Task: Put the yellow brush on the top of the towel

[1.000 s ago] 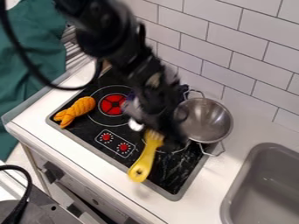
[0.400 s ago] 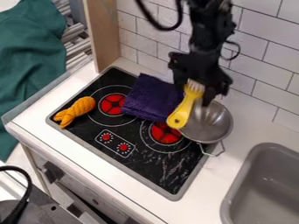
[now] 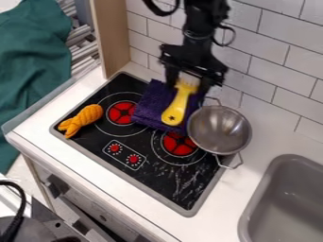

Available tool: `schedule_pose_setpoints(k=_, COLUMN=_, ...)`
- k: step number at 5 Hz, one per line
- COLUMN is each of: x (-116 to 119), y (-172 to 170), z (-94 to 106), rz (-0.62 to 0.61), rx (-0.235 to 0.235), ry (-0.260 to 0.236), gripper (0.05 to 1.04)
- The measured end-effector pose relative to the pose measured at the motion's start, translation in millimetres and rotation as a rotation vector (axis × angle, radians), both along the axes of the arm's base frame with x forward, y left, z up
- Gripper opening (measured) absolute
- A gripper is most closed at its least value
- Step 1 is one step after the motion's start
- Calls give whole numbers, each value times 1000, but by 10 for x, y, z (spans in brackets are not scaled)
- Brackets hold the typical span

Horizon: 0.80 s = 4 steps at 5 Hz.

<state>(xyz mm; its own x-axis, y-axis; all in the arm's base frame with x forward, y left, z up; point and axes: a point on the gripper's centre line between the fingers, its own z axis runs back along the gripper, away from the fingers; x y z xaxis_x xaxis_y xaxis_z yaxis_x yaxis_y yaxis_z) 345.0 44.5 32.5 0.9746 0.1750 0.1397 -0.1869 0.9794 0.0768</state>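
While the black two-finger claw [image 3: 187,85] holds it, the long yellow plastic brush [image 3: 176,107] is over the square purple cloth towel [image 3: 150,105].

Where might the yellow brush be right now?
In the camera view, the brush is just above centre, over the purple towel, left of the metal bowl.

wall: pale tiles [image 3: 284,61] met in dark joints | wooden panel [image 3: 111,38] stood upright | white table [image 3: 265,137] held black stovetop [image 3: 189,182] | grey sink [image 3: 255,205] sat right
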Motion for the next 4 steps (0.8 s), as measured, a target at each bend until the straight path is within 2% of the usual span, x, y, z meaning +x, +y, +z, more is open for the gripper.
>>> schedule_pose_setpoints(k=1, x=8, y=94, z=-126, rz=13, rx=-16, ry=29, gripper=752)
schedule_pose_setpoints(k=4, x=225, y=239, z=-281, rz=4, rx=-16, ry=23, gripper=752)
